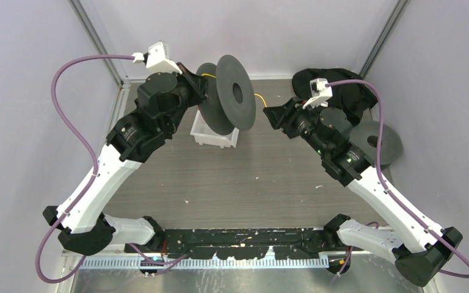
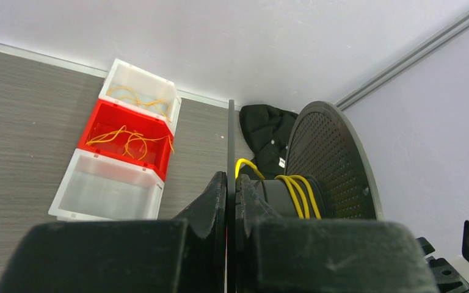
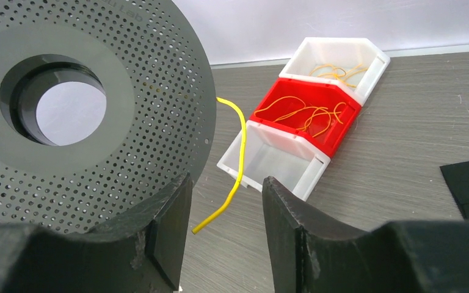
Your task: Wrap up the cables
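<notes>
Left gripper [image 2: 231,186]: pinching spool [image 2: 333,159] flange
Right gripper [image 3: 226,186]: spread, beside spool
Cable [image 3: 242,143]: yellow, hanging off spool, tip between right jaws

My left arm [image 1: 107,177] rises from its base at the near edge and bends inward, wrist aimed toward the middle. My left gripper [image 2: 231,183] has its fingers pinched tight on the thin rim of the spool [image 2: 231,131]. My right arm [image 1: 378,189] mirrors that reach from the other side. My right gripper [image 3: 226,189] has its fingers parted, clasping nothing.
</notes>
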### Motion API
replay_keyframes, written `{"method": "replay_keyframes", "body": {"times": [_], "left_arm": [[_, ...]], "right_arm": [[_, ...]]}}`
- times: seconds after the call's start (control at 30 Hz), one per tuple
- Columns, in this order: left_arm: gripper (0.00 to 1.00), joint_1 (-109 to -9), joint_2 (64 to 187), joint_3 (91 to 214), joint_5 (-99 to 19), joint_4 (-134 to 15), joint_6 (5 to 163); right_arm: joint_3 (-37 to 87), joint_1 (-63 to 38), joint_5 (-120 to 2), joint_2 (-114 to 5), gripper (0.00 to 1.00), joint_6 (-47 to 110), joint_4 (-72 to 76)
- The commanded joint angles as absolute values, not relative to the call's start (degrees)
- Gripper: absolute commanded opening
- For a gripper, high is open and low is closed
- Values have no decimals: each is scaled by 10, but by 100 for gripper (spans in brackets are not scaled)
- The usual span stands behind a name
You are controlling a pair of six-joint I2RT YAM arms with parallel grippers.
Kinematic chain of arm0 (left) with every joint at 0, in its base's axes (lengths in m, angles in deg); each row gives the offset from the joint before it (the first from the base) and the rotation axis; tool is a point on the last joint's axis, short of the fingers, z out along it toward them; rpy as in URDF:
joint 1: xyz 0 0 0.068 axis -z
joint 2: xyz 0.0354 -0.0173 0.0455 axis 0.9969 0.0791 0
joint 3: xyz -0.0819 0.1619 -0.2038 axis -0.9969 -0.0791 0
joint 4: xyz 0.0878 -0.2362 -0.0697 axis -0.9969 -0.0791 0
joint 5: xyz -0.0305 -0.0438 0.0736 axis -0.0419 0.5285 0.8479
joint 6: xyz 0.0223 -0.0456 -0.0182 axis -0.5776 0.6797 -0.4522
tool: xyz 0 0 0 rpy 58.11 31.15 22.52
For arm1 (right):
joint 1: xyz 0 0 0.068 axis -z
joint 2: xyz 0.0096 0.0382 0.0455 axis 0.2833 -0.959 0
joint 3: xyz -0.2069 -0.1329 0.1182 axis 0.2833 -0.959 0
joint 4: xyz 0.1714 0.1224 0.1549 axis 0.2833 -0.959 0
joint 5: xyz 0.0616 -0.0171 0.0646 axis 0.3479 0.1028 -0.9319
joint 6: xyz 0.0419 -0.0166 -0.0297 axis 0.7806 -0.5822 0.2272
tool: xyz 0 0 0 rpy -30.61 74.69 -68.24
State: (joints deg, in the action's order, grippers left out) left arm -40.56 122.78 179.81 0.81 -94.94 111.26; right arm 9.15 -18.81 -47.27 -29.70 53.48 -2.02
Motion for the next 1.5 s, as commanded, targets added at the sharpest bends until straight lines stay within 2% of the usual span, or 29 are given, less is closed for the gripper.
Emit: {"method": "replay_keyframes", "body": {"times": [0.0,0.3,0.4,0.53,0.6,0.9,1.23,1.47], "left_arm": [[0,-404,1204,1804,9,-876,1121],[1,-404,1201,1799,10,-871,1120],[1,-404,1199,1798,12,-871,1121],[0,-404,1198,1797,13,-868,1121],[0,-404,1199,1796,14,-868,1122],[1,-404,1192,1780,46,-867,1166],[1,-404,1228,1771,120,-937,1291],[1,-394,1276,1780,149,-970,1289]], "right_arm": [[89,-188,-465,-298,49,537,-8],[84,-188,-463,-301,32,541,-11],[82,-187,-465,-301,19,540,-12],[78,-188,-465,-299,11,541,-16],[76,-188,-463,-298,1,543,-17],[52,-190,-491,-304,1,546,-36],[54,-312,-490,-331,1,547,-14],[105,-344,-514,-338,0,557,-10]]}}
